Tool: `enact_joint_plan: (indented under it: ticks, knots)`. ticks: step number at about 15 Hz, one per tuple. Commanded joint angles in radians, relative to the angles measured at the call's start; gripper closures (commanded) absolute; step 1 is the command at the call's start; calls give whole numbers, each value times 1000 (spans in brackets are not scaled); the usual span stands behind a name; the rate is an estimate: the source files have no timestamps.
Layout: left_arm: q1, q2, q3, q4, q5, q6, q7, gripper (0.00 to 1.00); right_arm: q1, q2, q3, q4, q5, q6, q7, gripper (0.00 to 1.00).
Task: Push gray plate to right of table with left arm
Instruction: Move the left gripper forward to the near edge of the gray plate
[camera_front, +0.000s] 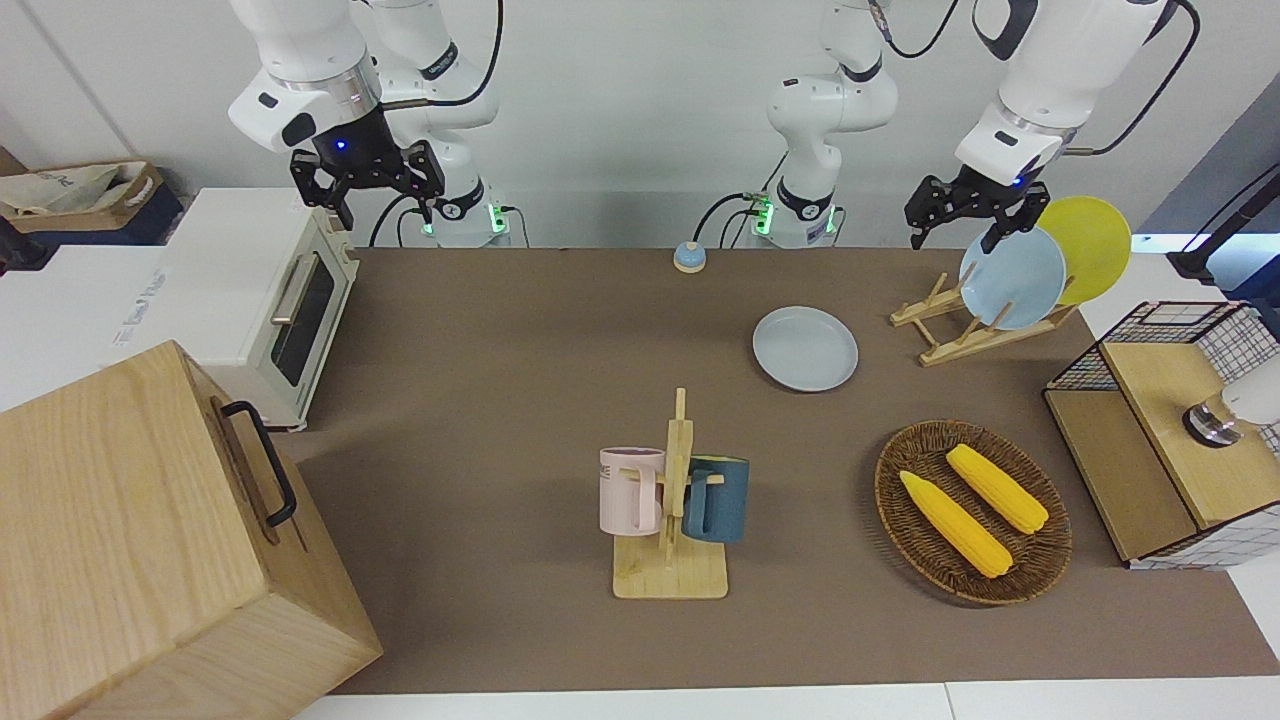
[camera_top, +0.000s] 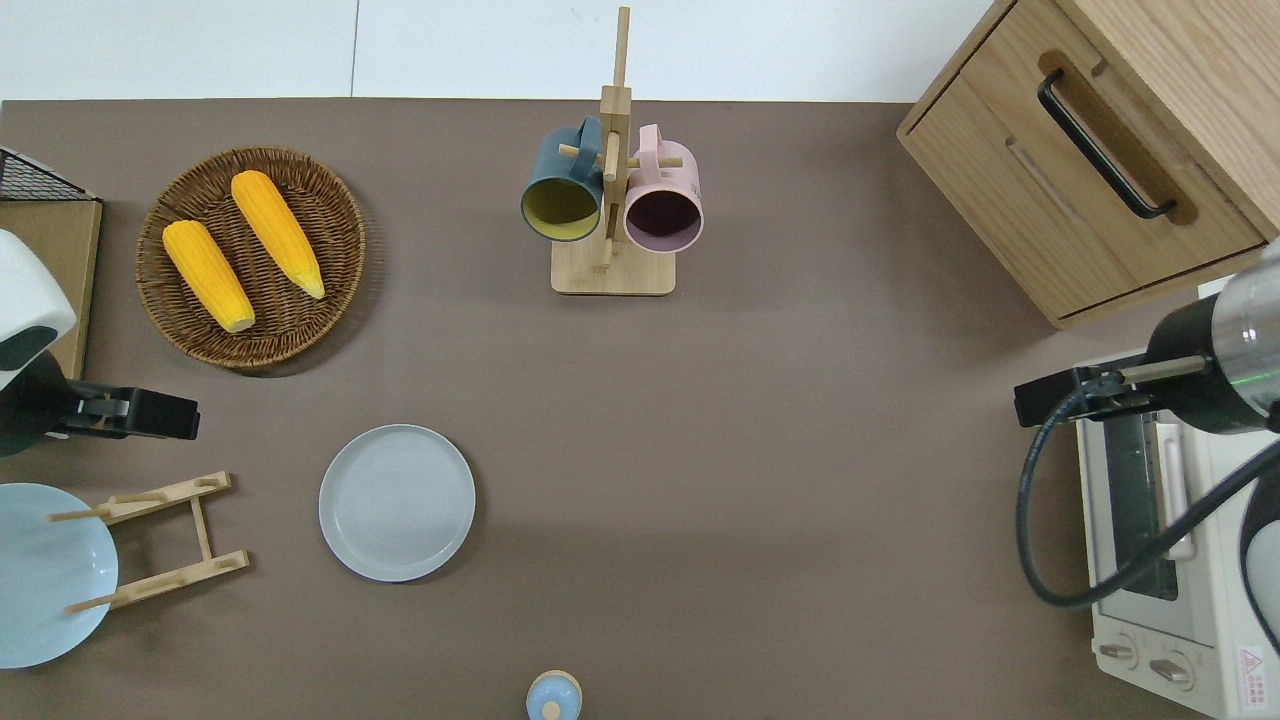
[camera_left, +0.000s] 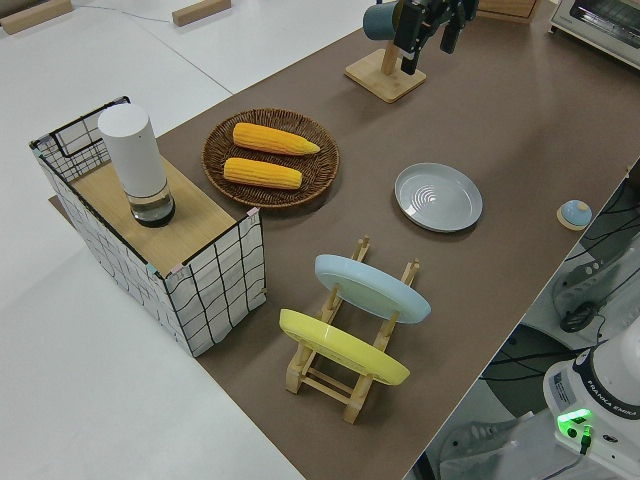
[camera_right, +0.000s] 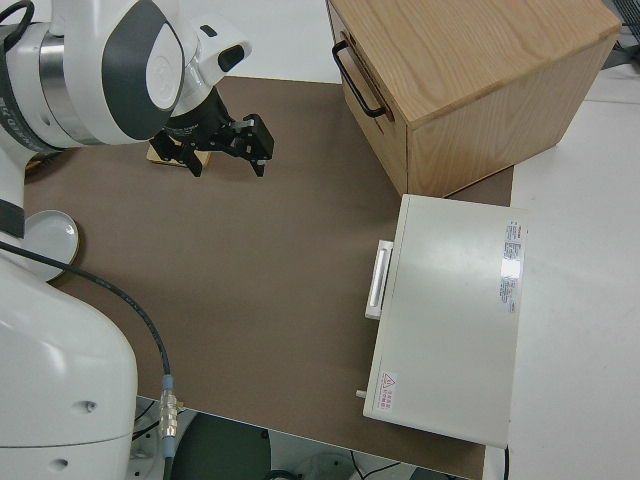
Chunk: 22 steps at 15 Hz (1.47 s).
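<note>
The gray plate (camera_front: 805, 348) (camera_top: 397, 502) (camera_left: 438, 197) lies flat on the brown table (camera_front: 500, 400) (camera_top: 800, 450), between the middle and the left arm's end. Nothing touches it. My left gripper (camera_front: 953, 235) (camera_top: 190, 417) (camera_left: 428, 45) hangs open and empty in the air. In the overhead view it is over bare table between the wicker basket and the plate rack, apart from the gray plate. My right gripper (camera_front: 386, 212) (camera_right: 228, 165) is open and its arm is parked. An edge of the gray plate (camera_right: 40, 240) shows in the right side view.
A wooden plate rack (camera_front: 950, 330) (camera_top: 160, 545) holds a sky-blue plate (camera_front: 1012, 277) and a yellow plate (camera_front: 1090, 245). A wicker basket (camera_top: 330, 200) holds two corn cobs. A mug rack (camera_top: 612, 200) carries two mugs. A wooden drawer cabinet (camera_top: 1100, 150), toaster oven (camera_top: 1160, 560), small blue bell (camera_top: 553, 695) and wire shelf (camera_front: 1160, 440) stand around the edges.
</note>
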Motion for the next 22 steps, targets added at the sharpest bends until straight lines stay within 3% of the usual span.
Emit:
enact_joint_plan:
  ticks: [1, 7, 15, 22]
  knots:
    - [-10, -7, 4, -25, -10, 5, -23, 9, -11, -8, 6, -1, 8, -12, -3, 17]
    - [-4, -28, 7, -104, -30, 37, -21, 9, -11, -8, 6, 1, 10, -12, -1, 17]
    - [-2, -125, 10, -345, -50, 220, -21, 7, -11, -8, 6, -1, 10, -12, -3, 17]
    - [0, -162, 10, -500, -65, 344, -23, 7, -11, -8, 6, 1, 8, -12, -1, 17]
